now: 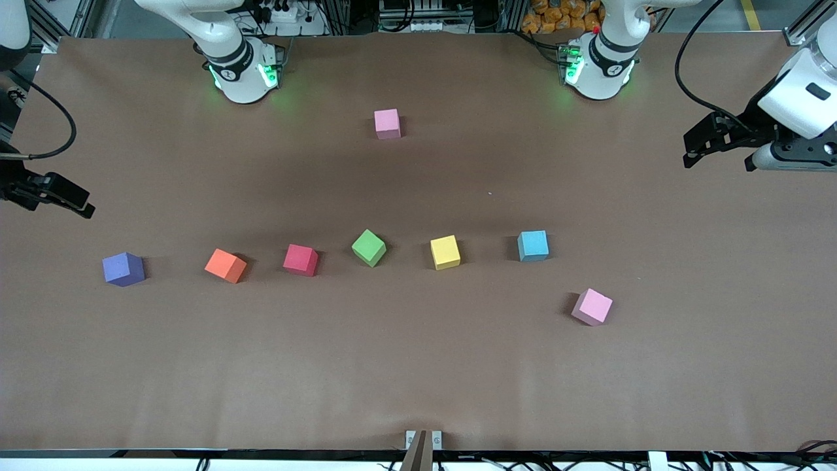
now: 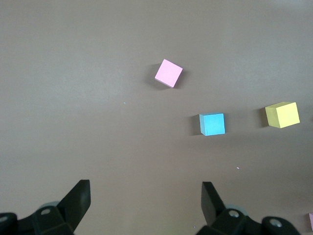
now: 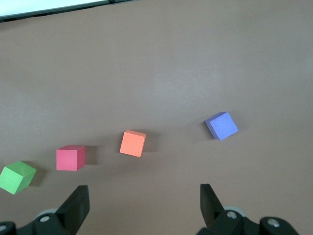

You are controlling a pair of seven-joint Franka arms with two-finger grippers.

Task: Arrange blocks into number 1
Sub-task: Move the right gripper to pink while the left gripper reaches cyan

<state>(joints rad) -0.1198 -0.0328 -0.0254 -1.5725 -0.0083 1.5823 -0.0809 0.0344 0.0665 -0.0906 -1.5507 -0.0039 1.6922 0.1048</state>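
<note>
One pink block [image 1: 387, 123] lies alone, farther from the front camera than the rest. A row holds the red block [image 1: 301, 260] [image 3: 70, 157], green block [image 1: 369, 248] [image 3: 17, 177], yellow block [image 1: 445, 252] [image 2: 282, 114] and light blue block [image 1: 533, 245] [image 2: 212, 124]. A second pink block [image 1: 592, 307] [image 2: 168, 73] sits nearer the camera than the light blue one. My left gripper [image 1: 688, 152] [image 2: 145, 188] hangs open and empty over the left arm's end of the table. My right gripper [image 1: 82, 203] [image 3: 144, 192] hangs open and empty over the right arm's end.
An orange cube [image 1: 225, 265] [image 3: 132, 143] and a purple cube [image 1: 123, 269] [image 3: 221, 125] continue the row toward the right arm's end. Brown paper covers the table [image 1: 418, 366]. The arm bases [image 1: 243, 72] stand along the edge farthest from the camera.
</note>
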